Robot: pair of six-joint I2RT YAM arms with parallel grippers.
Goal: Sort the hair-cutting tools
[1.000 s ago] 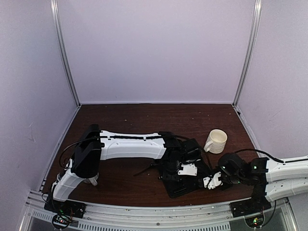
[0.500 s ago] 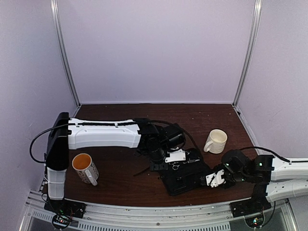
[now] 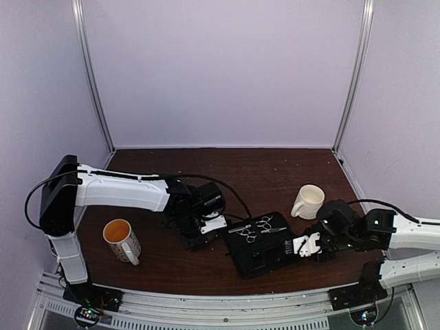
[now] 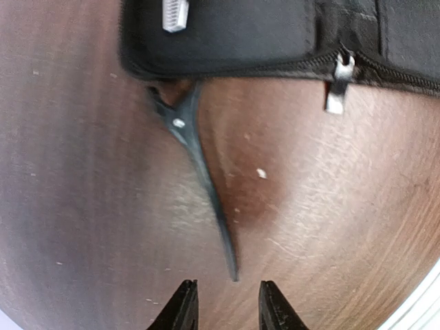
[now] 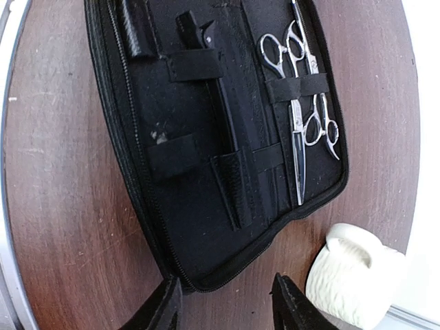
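A dark brown wooden table (image 3: 275,168) with a faintly scratched, speckled top sits inside a box of pale lilac walls (image 3: 227,69). 2 metal posts (image 3: 93,75) stand at the far corners. A ribbed aluminium rail (image 3: 227,301) runs along the near edge, with both arm bases bolted to it.

A black zip case (image 3: 265,258) lies open near the middle of the table, slightly right. 2 silver scissors (image 5: 295,130) (image 5: 317,103) lie head to tail under 1 elastic strap on its far side. 1 black hair clip (image 5: 223,117) is tucked under the straps along its middle. The other black hair clip (image 4: 199,165) lies on bare wood just left of the case. Its broad end meets the zip edge and seems to slip under it, and its thin tip points at the left tool (image 4: 223,302).

The left tool hangs low over the wood just short of that tip, with its fingers apart and nothing between them. The right tool (image 5: 225,302) hovers at the right end of the case, also parted and empty.

A cream mug (image 3: 309,201) stands just beyond the right tool, near the right wall. A mug with an orange inside (image 3: 122,239) stands near left, beside the left arm's base. Open wood stretches from the case to the far wall, while the near strip holds the arms, the case and both mugs.
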